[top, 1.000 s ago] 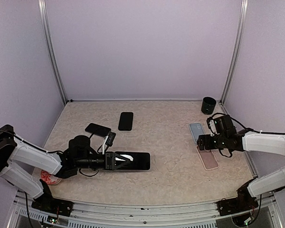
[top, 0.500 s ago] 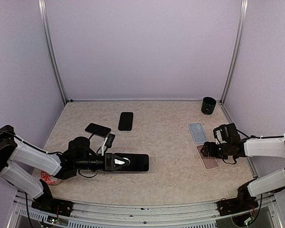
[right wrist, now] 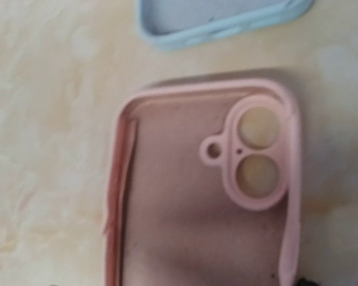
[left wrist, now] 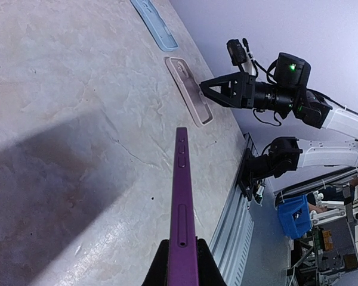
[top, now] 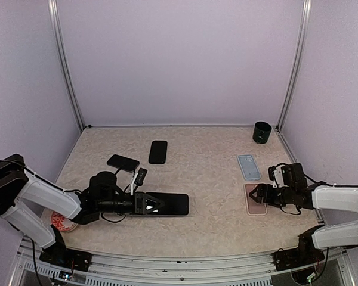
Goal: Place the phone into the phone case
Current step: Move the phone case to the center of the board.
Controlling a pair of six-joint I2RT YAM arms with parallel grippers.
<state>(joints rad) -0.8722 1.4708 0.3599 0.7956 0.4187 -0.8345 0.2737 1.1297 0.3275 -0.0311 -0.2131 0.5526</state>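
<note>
Looking down from the top camera first, I see my left gripper [top: 144, 204] pinching the phone [top: 170, 204] by one end. It holds the phone flat and low over the table [top: 215, 229], on the left side. The pink case [top: 255, 199] lies far off on the right. My right gripper [top: 258, 195] is right at it, and a blue case [top: 248, 167] sits just behind. The right jaws are spread. On the left wrist camera I only see the thin purple edge of the phone with its side buttons, squeezed tight between the fingers [left wrist: 159, 271]. The pink case is well ahead, open side up. I think I should keep the phone level and carry it slowly, so it does not slip. On the right wrist camera the pink case fills the view. It is empty, with its round camera holes at one end, and the fingers hardly show. I think the right arm should hold the case down. Then I should match the phone's camera end to those holes, put that end in first and press the rest in gently.
</note>
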